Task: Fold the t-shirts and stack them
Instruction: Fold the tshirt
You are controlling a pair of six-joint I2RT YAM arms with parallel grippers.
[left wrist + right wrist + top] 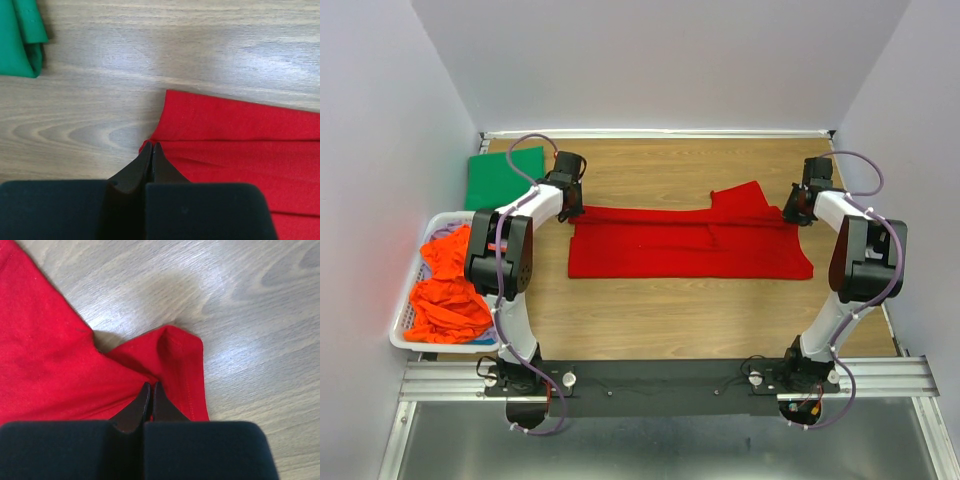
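Observation:
A bright red t-shirt (690, 245) lies spread flat across the middle of the table, its far part folded over. My left gripper (572, 208) is at its far left corner. In the left wrist view the gripper (151, 145) is shut, pinching the edge of the red cloth (240, 145). My right gripper (792, 212) is at the far right corner. In the right wrist view the gripper (151, 385) is shut on a raised fold of the red cloth (45, 355). A folded dark green t-shirt (505, 175) lies at the far left and also shows in the left wrist view (20, 40).
A white slatted basket (404, 338) stands at the left table edge with crumpled orange t-shirts (445, 290) in it. Pale walls close in the back and both sides. Bare wood shows in front of the red shirt.

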